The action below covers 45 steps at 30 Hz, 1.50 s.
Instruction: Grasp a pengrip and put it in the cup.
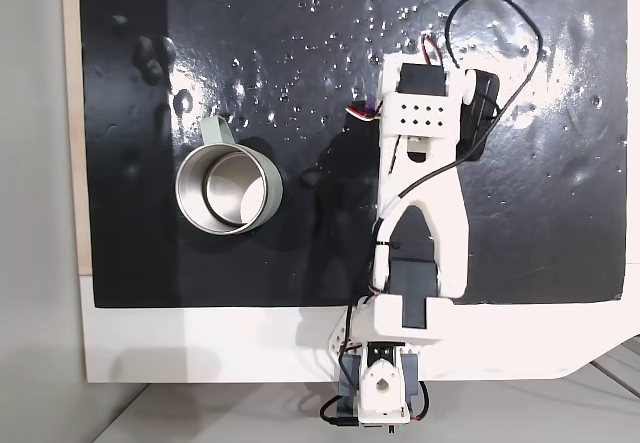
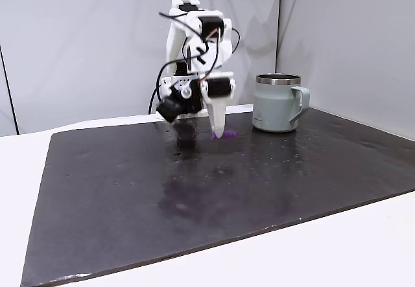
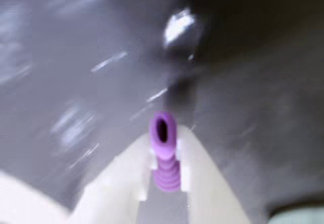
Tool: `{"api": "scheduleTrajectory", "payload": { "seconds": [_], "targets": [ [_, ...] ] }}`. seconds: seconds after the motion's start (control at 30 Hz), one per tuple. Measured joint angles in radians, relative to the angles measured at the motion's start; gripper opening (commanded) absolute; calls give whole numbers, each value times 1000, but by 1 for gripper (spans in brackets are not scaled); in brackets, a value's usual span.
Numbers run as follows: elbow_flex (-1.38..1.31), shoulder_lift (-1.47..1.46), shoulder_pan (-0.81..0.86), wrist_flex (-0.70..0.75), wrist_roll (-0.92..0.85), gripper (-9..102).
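Observation:
In the wrist view the purple ribbed pengrip [image 3: 165,171] is clamped between my two white fingers, its open end pointing forward, so my gripper [image 3: 165,139] is shut on it. In a fixed view my gripper [image 2: 220,131] hangs tip-down just above the black mat, purple pengrip [image 2: 225,135] at its tip. The silvery cup [image 2: 278,103] with its pale grey-green handle stands upright to the right of the gripper, apart from it. Seen from above, the cup [image 1: 210,213] sits left of the arm with its shiny inside showing.
A black glossy mat [image 1: 150,263] covers most of the white table [image 1: 200,353]. The arm's base [image 1: 385,383] stands at the table's near edge. A pale wall [image 2: 78,47] rises behind the mat. Open mat [image 2: 130,190] lies in front of the gripper.

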Motion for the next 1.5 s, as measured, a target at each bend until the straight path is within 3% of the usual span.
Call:
{"api": "scheduleTrajectory", "payload": {
  "seconds": [0.6,1.0,1.5],
  "targets": [
    [-216,445,32,284,-72,0],
    [-359,488,-216,466,-72,0],
    [-213,540,-595,482,-51,0]
  ]
}}
